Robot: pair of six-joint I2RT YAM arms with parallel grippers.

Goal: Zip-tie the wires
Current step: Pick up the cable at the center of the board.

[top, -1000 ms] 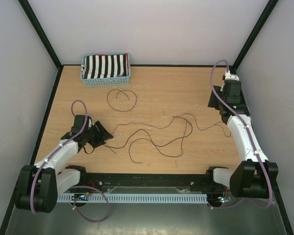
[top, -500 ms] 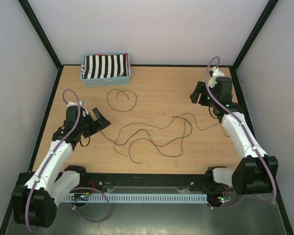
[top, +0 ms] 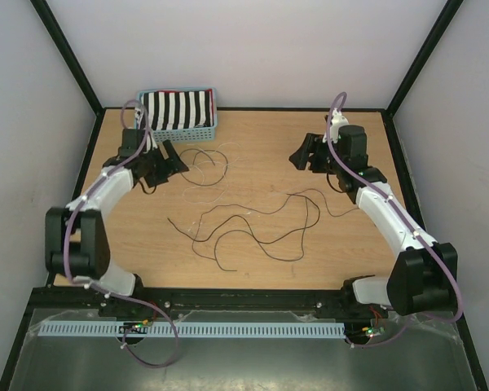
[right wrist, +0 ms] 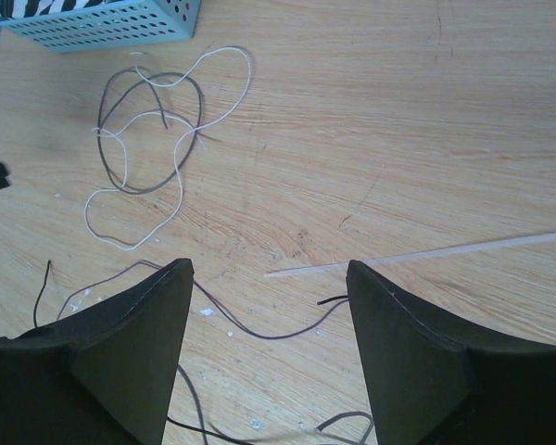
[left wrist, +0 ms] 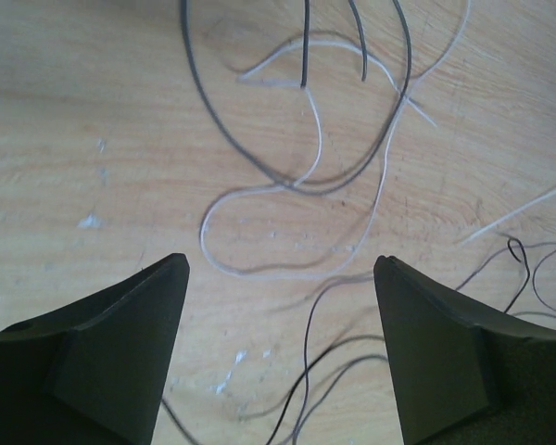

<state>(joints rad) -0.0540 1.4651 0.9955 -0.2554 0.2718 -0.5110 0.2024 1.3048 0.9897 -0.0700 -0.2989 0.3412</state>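
Wires curl thin and dark on grainy wood; left fingers, right fingers gape empty.

Bright, even light — wires cast soft shadows.

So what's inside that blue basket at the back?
The basket holds a black-and-white striped item, likely folded cloth, filling it. Whatever lies beneath is covered.

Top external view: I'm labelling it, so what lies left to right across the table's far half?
Left arm's black end effector, loose coil of thin dark and pale wires, right arm's black end effector.
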